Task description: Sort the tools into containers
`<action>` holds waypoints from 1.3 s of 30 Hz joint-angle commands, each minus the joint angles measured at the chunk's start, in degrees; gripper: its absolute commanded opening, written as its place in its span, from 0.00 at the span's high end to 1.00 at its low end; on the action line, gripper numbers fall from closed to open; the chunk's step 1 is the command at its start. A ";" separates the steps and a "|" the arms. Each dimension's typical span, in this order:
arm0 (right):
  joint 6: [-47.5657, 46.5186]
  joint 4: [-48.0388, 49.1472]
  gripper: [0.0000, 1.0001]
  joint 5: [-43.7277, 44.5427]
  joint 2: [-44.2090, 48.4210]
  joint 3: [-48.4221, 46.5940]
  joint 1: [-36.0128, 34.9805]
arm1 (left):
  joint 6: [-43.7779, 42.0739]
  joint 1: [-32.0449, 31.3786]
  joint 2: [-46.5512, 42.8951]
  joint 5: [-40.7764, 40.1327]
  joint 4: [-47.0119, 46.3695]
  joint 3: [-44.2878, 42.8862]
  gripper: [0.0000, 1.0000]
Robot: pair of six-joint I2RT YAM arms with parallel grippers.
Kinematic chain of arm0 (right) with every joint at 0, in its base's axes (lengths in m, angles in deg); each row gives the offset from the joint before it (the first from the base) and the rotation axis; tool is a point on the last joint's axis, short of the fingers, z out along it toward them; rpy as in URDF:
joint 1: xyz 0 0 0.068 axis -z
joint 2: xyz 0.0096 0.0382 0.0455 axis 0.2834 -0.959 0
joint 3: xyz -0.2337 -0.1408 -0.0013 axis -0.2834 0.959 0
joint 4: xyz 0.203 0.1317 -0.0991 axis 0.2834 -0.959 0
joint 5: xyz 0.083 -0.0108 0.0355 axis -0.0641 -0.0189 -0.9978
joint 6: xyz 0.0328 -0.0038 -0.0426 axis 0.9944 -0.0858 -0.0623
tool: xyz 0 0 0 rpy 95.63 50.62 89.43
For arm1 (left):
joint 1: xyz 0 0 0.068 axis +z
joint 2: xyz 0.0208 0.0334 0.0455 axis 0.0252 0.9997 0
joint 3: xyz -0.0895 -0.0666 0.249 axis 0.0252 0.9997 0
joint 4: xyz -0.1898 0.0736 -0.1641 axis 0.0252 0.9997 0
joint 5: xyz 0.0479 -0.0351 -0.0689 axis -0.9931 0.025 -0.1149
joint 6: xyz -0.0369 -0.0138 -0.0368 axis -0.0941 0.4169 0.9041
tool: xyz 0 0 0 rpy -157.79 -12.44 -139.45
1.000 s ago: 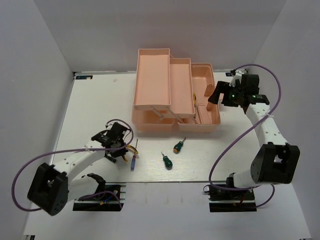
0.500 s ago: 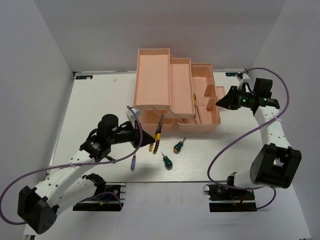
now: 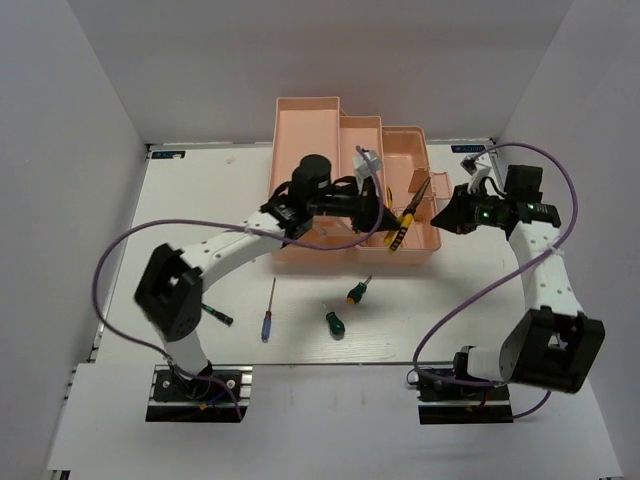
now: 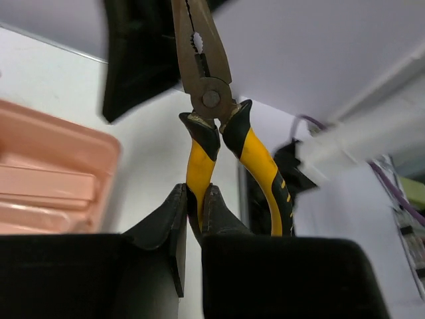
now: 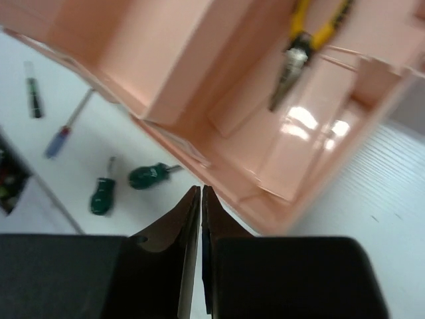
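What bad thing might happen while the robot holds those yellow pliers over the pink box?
1. The left end effector pinches just one handle of the pliers, so they might swing or slip out and land outside the toolbox.
2. The right end effector, shut and empty, sits close by the toolbox's right side, so the two arms might bump.

A white table (image 3: 190,190) fills mid-frame, boxed in by plain pale walls (image 3: 200,60) at top, left and right
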 commanded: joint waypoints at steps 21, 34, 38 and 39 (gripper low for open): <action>9.23 7.86 0.71 19.46 9.64 7.24 1.35 | 9.06 -3.43 27.82 -31.87 3.27 -29.04 0.69; 8.26 6.36 0.69 19.11 8.24 6.80 1.52 | 3.78 -3.96 28.97 -37.42 10.57 -35.11 0.66; 6.86 5.75 0.58 13.08 8.59 7.15 1.44 | 1.50 -4.57 27.57 -34.52 11.19 -36.26 0.56; 4.85 4.96 0.56 7.22 8.42 7.15 1.35 | 0.54 -5.27 26.78 -33.12 11.71 -36.78 0.52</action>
